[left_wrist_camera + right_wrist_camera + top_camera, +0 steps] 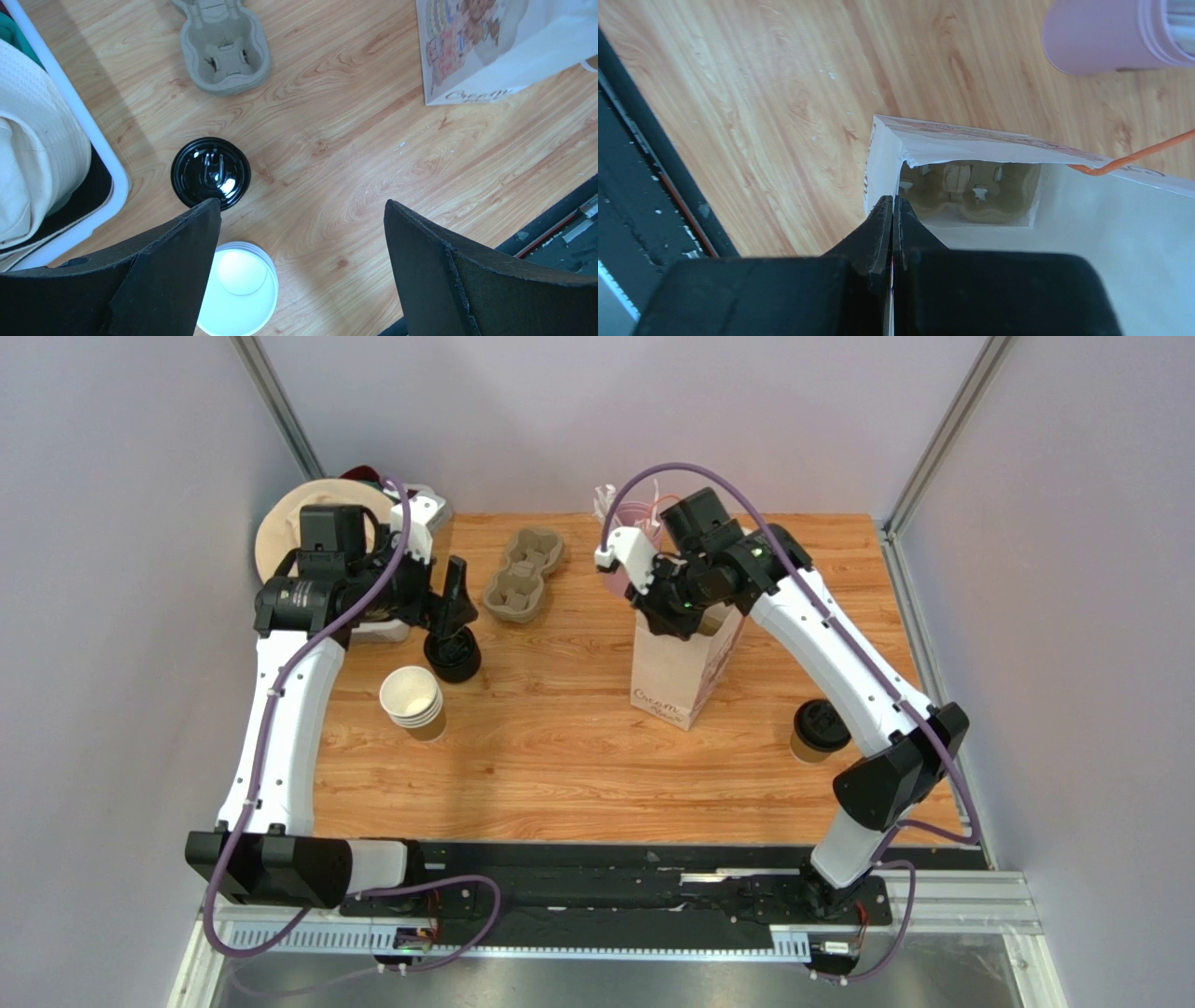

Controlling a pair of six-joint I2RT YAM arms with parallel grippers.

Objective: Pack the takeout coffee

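Observation:
The takeout coffee (818, 731), a brown paper cup with a black lid on it, stands at the right of the table beside my right arm. My right gripper (672, 613) (893, 199) is shut on the top edge of the white paper bag (683, 672) (878, 157). A cardboard carrier (969, 190) lies at the bottom of the bag. At the left, my left gripper (452, 616) (300, 204) hangs open and holds nothing. It is above the wood between a loose black lid (452, 655) (210, 173) and a stack of paper cups (413, 700) (242, 287).
A second cardboard carrier (526, 571) (223, 49) lies at the back middle. A pink cup (638, 511) (1102, 35) stands behind the bag. A white bin holding a cream hat (316, 511) (42, 161) sits at the back left. Grey walls enclose the table.

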